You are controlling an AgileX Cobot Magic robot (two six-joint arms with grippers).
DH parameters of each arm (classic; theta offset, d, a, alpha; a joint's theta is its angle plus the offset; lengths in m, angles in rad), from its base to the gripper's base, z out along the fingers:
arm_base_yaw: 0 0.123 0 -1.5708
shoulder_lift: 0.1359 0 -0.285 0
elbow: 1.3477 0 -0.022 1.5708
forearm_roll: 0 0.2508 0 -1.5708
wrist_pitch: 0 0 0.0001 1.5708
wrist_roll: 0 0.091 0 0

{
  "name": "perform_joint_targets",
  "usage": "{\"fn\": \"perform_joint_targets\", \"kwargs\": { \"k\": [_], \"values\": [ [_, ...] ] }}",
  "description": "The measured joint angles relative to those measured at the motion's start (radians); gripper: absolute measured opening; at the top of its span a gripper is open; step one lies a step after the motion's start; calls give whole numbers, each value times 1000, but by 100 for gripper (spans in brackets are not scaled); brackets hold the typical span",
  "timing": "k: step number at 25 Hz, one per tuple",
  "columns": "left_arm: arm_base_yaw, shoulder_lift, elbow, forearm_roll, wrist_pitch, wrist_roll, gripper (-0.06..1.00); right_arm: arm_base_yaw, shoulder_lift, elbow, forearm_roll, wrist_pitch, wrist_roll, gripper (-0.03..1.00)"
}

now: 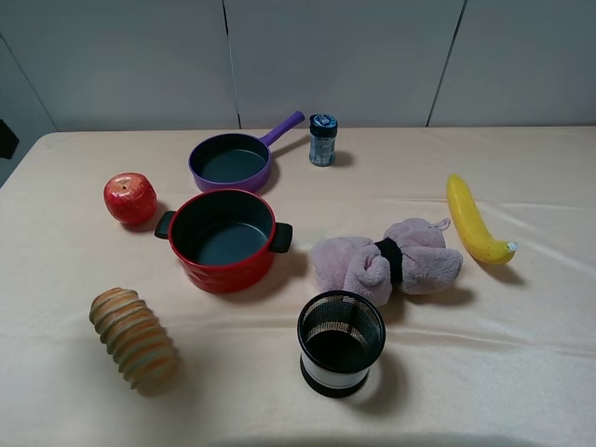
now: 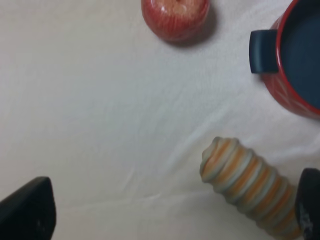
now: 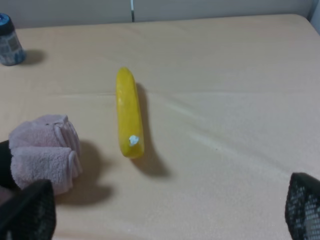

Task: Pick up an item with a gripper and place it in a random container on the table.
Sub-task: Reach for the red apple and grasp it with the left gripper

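The apple [image 1: 129, 197] sits free on the tabletop [image 1: 521, 372] at about 10 o'clock from the red pot [image 1: 223, 240], so the pick seems not yet begun. The left end effector [image 2: 170, 220] and right end effector [image 3: 165, 215] have their jaws spread wide and hold nothing. The apple is round with no real long axis, and its dimple faces up.

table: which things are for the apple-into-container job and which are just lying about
For the job: apple, red pot.
Lying about: purple pan, small jar, banana, pink towel, mesh cup, striped ridged thing.
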Motion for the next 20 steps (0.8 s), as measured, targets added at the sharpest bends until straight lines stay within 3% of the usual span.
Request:
{"fn": "perform_joint_targets", "kwargs": {
  "k": [20],
  "values": [
    [0,444,-228,-50,-73,9,96,0,0,0,0,0,0,69]
  ]
}}
